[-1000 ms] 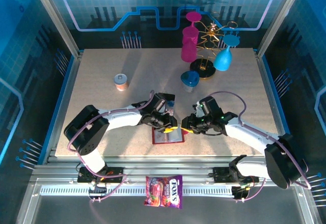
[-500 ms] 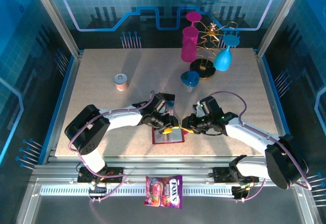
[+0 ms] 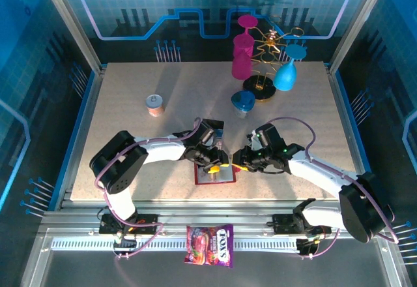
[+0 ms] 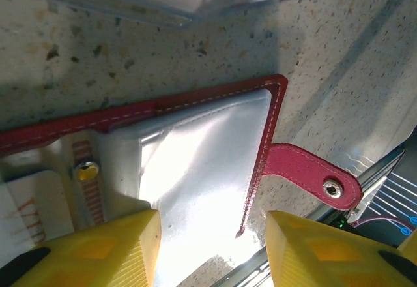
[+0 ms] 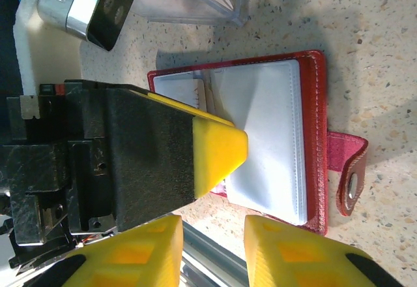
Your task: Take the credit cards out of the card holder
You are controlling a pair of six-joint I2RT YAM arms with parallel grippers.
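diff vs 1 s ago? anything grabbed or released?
The left arm swung its rear joint slightly right, and the left gripper edged down over the card holder, jaws open and empty astride its clear pocket. Nothing grabbed or released. The right gripper and card holder stayed put.

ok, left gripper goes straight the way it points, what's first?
Likely the open card holder: its clear pocket sits dead ahead of the left gripper, between its open fingers; depth unclear.

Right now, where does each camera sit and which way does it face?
Top: above and behind, looking down at the table; left arm and right arm show.
Left wrist: close over the wallet, looking down; own yellow fingers show.
Right wrist: beside the wallet, facing it; own fingers and left gripper show.
All share the wallet.
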